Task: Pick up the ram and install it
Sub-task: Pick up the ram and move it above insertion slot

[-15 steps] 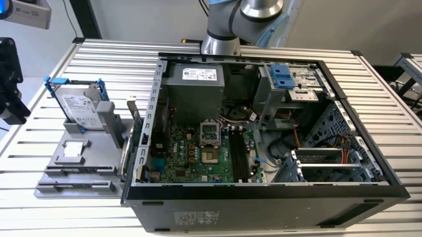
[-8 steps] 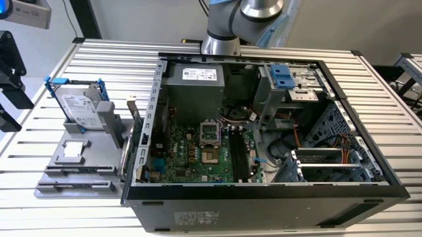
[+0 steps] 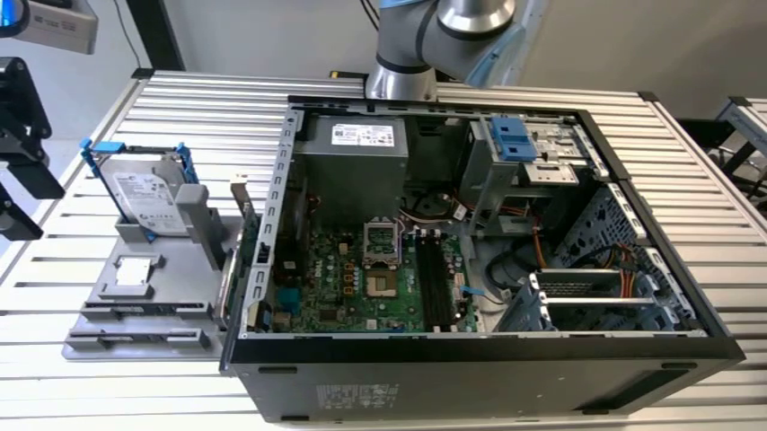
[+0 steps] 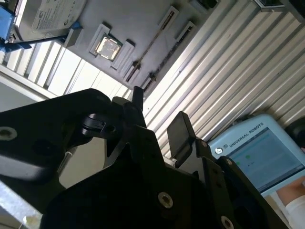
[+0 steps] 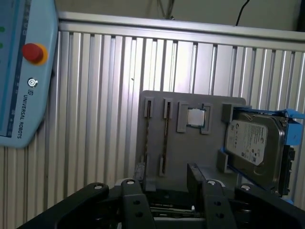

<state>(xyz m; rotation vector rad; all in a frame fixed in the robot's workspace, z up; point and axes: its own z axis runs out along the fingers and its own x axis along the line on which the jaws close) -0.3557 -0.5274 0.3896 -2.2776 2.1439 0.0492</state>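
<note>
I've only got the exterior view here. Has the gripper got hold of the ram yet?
Observer: No. In the second wrist view the black two-finger gripper is open, with nothing between its fingers.
Operator: Where is it relative to the ram?
Observer: In the first wrist view two thin dark ram sticks stand on edge in the slots of the flat grey holder. The gripper hangs clear of them, touching neither.

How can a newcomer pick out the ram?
On the ribbed metal table, left of the open computer case in the exterior view, lies a grey holder plate. The ram is the pair of thin dark sticks on edge there, unlike the square chip and silver hard drive.
</note>
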